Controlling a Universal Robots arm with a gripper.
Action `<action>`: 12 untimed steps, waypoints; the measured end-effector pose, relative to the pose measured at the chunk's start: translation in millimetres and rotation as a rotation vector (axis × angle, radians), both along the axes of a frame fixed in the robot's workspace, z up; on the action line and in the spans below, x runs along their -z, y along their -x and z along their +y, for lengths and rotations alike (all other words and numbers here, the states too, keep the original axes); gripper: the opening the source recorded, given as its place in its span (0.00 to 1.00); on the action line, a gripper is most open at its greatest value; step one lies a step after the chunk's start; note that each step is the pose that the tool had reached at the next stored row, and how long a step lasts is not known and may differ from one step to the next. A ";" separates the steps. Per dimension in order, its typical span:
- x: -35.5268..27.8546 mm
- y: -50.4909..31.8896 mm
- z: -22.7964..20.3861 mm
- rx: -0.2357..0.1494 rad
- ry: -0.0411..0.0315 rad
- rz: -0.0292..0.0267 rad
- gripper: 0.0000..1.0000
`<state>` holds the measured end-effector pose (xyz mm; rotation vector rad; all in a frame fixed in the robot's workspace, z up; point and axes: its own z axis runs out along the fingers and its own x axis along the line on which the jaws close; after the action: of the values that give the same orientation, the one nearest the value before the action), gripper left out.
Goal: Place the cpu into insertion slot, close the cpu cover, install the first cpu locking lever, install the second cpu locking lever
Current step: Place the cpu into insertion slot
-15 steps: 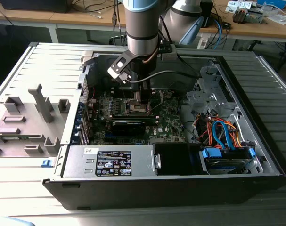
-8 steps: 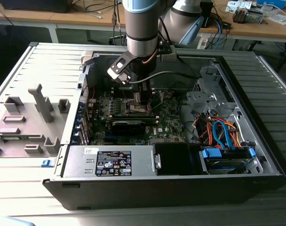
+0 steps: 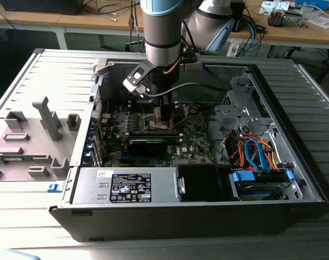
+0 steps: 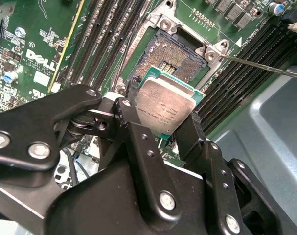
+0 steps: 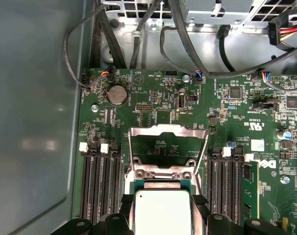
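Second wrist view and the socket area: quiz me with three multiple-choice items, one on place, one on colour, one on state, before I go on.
1. Where is the cpu relative to the insertion slot?
A. seated in it
B. held by the pincer just off it
C. dropped beside it

2. What colour is the cpu's top?
A. gold
B. black
C. silver-grey

3. How does the cpu cover stand?
A. raised open
B. shut over the slot
C. taken off entirely

Key:
1 B, the pincer clamps the chip's edges and the slot's contact field lies bare.
2 C, the metal top shows pale grey in both wrist views.
3 A, the frame stands tilted up off the slot in the first wrist view.
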<state>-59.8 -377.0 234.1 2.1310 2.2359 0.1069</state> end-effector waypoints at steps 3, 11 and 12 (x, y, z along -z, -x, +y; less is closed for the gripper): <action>0.7 0.3 0.0 0.000 0.0000 0.0000 0.55; 2.0 0.8 0.0 0.000 0.0000 0.0000 0.55; 2.2 0.9 0.0 0.000 0.0000 0.0000 0.55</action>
<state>-60.7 -377.0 231.9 2.1310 2.2359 0.1069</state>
